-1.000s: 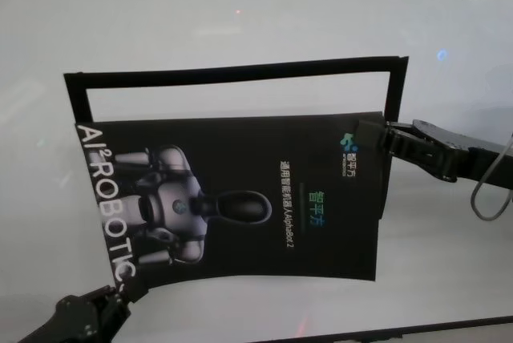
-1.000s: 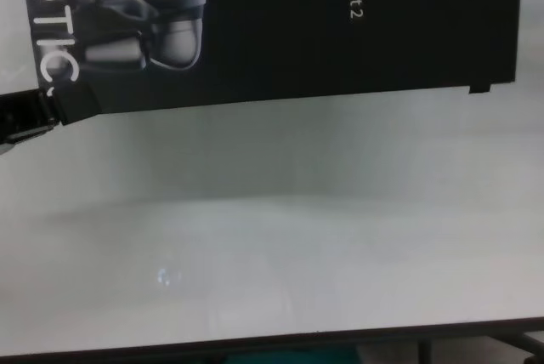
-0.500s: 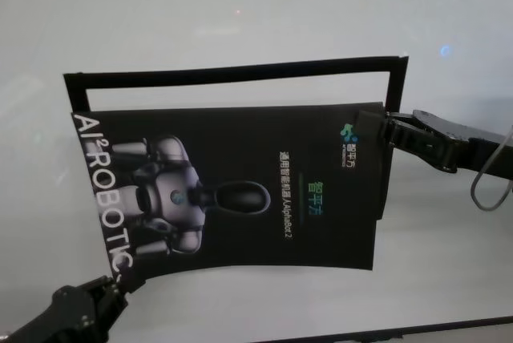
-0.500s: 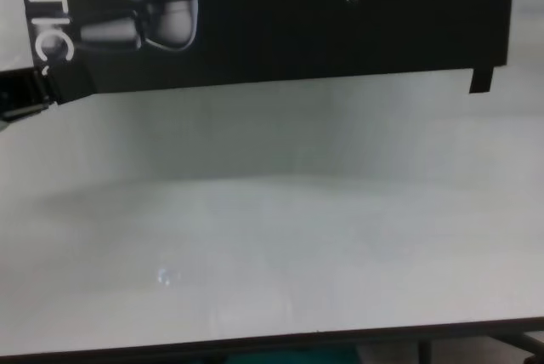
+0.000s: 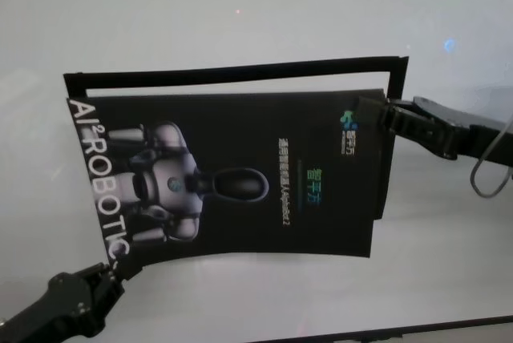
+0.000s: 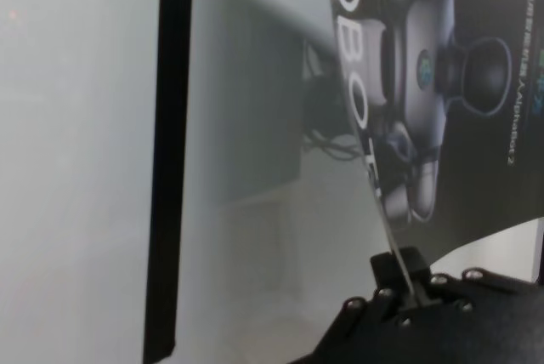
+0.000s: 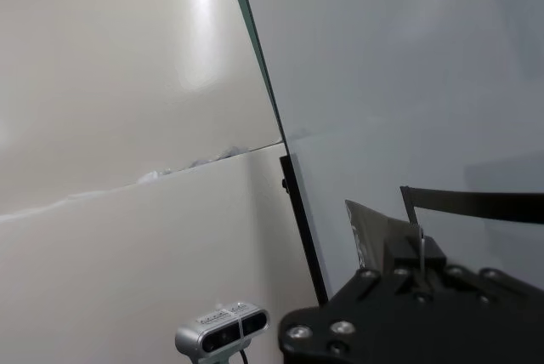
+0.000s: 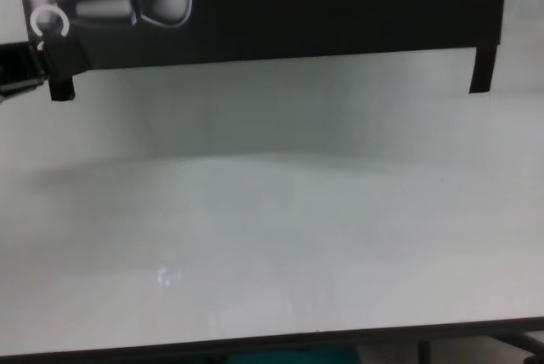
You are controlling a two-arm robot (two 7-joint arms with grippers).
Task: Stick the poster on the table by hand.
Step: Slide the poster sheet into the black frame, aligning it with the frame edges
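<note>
Left gripper [image 5: 112,269]: low at near left, clenched on the poster's [image 5: 240,175] near-left corner.
Right gripper [image 5: 383,117]: reaching in from the right, pinching the poster's far-right corner.
Poster: held bowed above the table [image 5: 240,6], between both grippers.
Black strips [image 5: 240,72]: frame outline on table, partly covered by poster.

The poster [image 5: 240,175], a glossy black sheet with a grey-white robot picture and white lettering along one edge (bowed, not flat), hangs above the white table [image 5: 240,14], pinched at two opposite corners.
</note>
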